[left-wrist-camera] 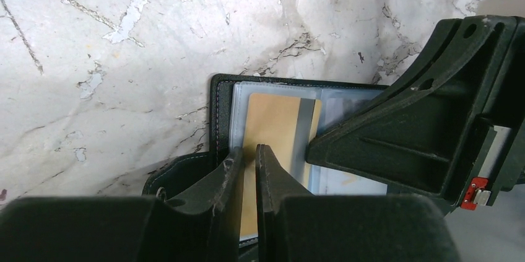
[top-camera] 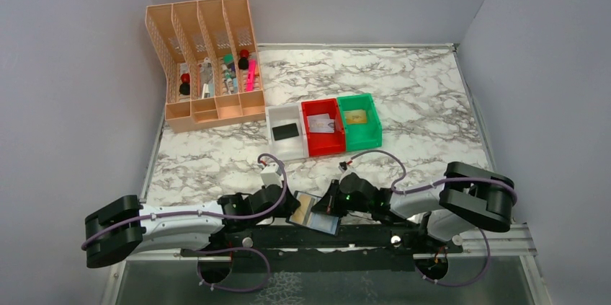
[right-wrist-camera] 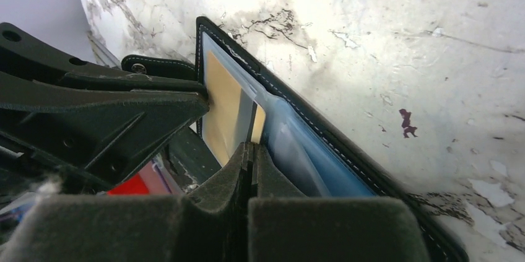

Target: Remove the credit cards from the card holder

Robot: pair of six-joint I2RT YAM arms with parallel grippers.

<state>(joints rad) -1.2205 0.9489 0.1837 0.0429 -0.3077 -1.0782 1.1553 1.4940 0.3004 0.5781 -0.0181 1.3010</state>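
Right gripper (right-wrist-camera: 251, 150) jaws pinched gold card (right-wrist-camera: 223, 107); left gripper (left-wrist-camera: 247, 157) jaws stood slit apart against card holder (left-wrist-camera: 220, 110), grip unclear. Best: straight pull along pocket (right-wrist-camera: 297, 150), holder pinned.

— What's the card holder (right-wrist-camera: 328, 138) made of?
— Something leather-like, matt black, with pale stitching along the edge. Its pockets (right-wrist-camera: 297, 150) are glossy see-through plastic.
— And the gold credit card (left-wrist-camera: 272, 126)?
— Smooth plastic with a dull sheen.
— The worktop (left-wrist-camera: 124, 88)?
— Marble-patterned, smooth, faintly shiny. The left hand (left-wrist-camera: 249, 150) and right hand (right-wrist-camera: 251, 145) are matt black plastic, finely grainy.
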